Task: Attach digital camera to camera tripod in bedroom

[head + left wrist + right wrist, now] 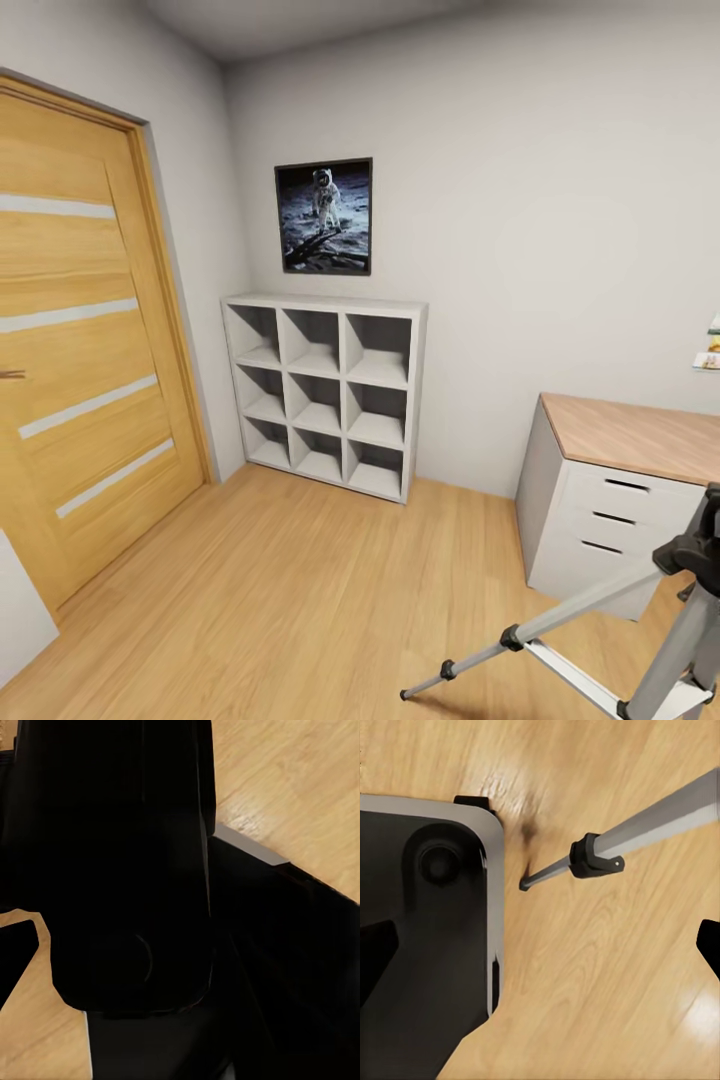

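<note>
My head faces the bedroom's cube shelf [325, 395]; the camera tripod [640, 640] stands splayed at my right (legs spread for stability). Either pincer's state: cannot tell.

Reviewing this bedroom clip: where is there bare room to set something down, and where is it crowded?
Free: the desk top's wood surface, the white cube shelf top and its open cubbies, and the plank floor between door and shelf. Crowded: the lower right corner, where the camera tripod spreads its legs before the desk drawers.

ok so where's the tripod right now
In the head view the camera tripod stands at the lower right corner on the wood floor, just in front of the white desk.
</note>
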You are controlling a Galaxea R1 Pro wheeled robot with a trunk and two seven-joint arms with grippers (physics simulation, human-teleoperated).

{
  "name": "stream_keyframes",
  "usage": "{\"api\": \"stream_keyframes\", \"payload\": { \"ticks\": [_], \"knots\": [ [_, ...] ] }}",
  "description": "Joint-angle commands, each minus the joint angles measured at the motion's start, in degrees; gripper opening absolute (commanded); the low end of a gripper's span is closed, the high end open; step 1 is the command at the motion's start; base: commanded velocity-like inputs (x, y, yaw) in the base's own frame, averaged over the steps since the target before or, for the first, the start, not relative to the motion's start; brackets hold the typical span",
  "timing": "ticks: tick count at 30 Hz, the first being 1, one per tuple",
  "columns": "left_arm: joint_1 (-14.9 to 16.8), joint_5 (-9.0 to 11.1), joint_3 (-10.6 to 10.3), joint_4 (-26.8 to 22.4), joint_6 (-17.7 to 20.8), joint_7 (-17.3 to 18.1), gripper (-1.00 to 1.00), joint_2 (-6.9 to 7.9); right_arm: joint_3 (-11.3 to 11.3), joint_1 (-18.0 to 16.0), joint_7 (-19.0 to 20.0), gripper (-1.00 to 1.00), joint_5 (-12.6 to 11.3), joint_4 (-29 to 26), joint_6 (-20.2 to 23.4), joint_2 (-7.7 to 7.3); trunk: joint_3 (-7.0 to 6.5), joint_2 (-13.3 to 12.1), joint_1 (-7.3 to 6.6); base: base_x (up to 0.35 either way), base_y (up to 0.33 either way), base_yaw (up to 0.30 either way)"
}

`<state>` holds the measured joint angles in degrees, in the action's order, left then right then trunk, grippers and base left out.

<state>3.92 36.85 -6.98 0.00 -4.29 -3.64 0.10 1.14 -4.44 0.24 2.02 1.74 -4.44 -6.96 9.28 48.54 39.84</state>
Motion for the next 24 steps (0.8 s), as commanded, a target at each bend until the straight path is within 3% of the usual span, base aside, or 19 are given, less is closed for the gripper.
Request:
{"api": "stream_keyframes", "payload": {
  "ticks": [1, 24],
  "knots": [
    [0.03, 0.15, -0.49, 0.00, -0.10, -0.23, -1.00, -0.01, 0.09, -0.09, 0.03, 1.00, 0.20, 0.19, -0.33, 0.00, -0.10, -0.36, -0.22, 0.000, 0.000, 0.000],
    [0.03, 0.15, -0.49, 0.00, -0.19, -0.23, -1.00, -0.06, 0.09, -0.13, 0.11, 1.00, 0.34, 0.13, -0.13, -0.13, -4.23, -9.58, -5.27, 0.000, 0.000, 0.000]
  ]
}}
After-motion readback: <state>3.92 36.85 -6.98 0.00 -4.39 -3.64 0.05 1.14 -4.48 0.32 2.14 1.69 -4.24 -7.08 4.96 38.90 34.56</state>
